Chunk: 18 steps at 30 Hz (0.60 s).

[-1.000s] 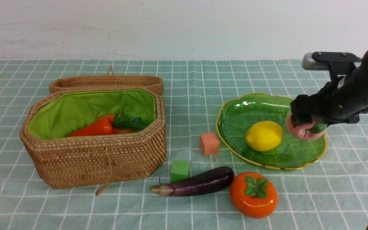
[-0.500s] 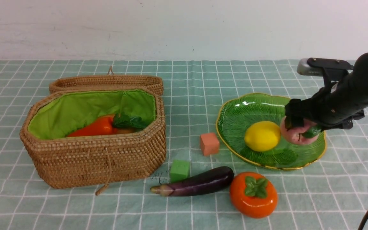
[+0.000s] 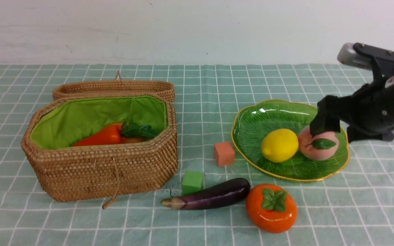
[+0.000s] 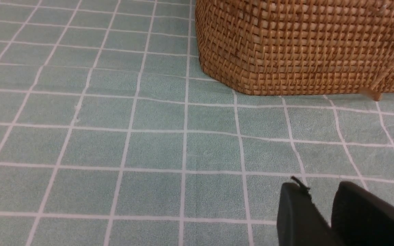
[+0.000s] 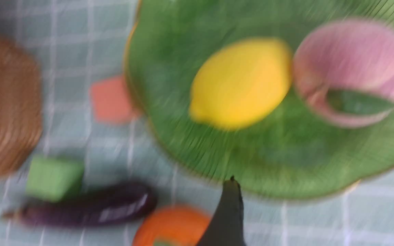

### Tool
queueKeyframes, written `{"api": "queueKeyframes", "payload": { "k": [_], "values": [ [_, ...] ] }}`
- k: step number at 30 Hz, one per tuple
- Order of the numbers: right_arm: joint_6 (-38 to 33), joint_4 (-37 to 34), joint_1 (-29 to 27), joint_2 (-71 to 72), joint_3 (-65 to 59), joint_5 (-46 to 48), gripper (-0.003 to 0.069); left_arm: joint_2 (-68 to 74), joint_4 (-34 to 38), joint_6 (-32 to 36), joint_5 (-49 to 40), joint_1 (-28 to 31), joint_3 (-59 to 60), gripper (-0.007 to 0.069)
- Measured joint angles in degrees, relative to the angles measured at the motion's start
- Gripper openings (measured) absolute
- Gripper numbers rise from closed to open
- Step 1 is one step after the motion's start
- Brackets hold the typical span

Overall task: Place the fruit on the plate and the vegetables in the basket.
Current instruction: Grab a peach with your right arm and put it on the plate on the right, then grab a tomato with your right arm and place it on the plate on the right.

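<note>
- The step in hand looks like the end of placing the peach [image 3: 316,155]: it lies on the green plate [image 3: 286,114] at the right of the frame, just beside the yellow lemon [image 3: 279,145].
- The right hand [image 5: 323,177] is released, its fingers spread wide with nothing between them; in the front view it hangs above the plate's right side.
- The left hand's fingertips show at the lower right of the left wrist view; I cannot tell whether they are closed or slightly parted, and no item shows in them.
- Of the fruit, the persimmon [image 3: 271,212] remains on the table [image 3: 327,222], at the lower right of center, in front of the plate.
- The eggplant [image 3: 217,196] lies at the lower center, its thick end near the persimmon and its body close against the green cube [image 3: 192,181].
- The wicker basket [image 3: 104,174], at the left, holds a red-orange vegetable [image 3: 97,136] with dark leaves [image 3: 137,130] beside it.
- The persimmon seems the natural next pick for the right hand: it calls for a wide grip around the glossy round sides, then a set-down on the plate away from the other two fruits.
- The eggplant would then go into the basket, gripped across its body without dragging the cube.
</note>
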<state>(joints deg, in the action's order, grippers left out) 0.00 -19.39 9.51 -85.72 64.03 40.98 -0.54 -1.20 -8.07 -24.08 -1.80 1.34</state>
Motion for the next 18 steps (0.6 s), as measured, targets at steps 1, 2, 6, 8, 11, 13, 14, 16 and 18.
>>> {"api": "queueKeyframes", "payload": {
  "k": [1, 2, 6, 8, 11, 13, 14, 16, 18],
  "values": [
    [-0.7, -1.2, 0.6, 0.9, -2.5, 0.5, 0.0617, 0.0, 0.0, 0.0, 0.0, 0.0, 0.0, 0.016],
    [-1.1, -2.1, 1.2, 1.5, -4.5, 0.7, 0.0615, 0.0, 0.0, 0.0, 0.0, 0.0, 0.0, 0.0161],
    [-4.0, -5.2, 3.1, 2.0, -11.7, 0.4, 0.061, 0.0, 0.0, 0.0, 0.0, 0.0, 0.0, 0.0165],
    [-6.5, -8.0, 3.5, 1.3, -13.3, 0.2, 0.0607, 0.0, 0.0, 0.0, 0.0, 0.0, 0.0, 0.0165],
    [-10.8, -13.0, 3.6, -0.1, -13.6, -0.9, 0.0601, 0.0, 0.0, 0.0, 0.0, 0.0, 0.0, 0.0165],
    [-15.1, -17.0, 3.6, -1.4, -13.6, -2.4, 0.0599, 0.0, 0.0, 0.0, 0.0, 0.0, 0.0, 0.0165],
    [-15.4, -17.4, 3.6, -1.4, -13.6, -2.6, 0.0599, 0.0, 0.0, 0.0, 0.0, 0.0, 0.0, 0.0165],
    [-18.6, -20.4, 3.6, -3.4, -13.6, -4.2, 0.0596, 0.0, 0.0, 0.0, 0.0, 0.0, 0.0, 0.0165],
    [-20.6, -22.4, 3.6, -4.9, -13.6, -5.5, 0.0594, 0.0, 0.0, 0.0, 0.0, 0.0, 0.0, 0.0165]
  ]
}}
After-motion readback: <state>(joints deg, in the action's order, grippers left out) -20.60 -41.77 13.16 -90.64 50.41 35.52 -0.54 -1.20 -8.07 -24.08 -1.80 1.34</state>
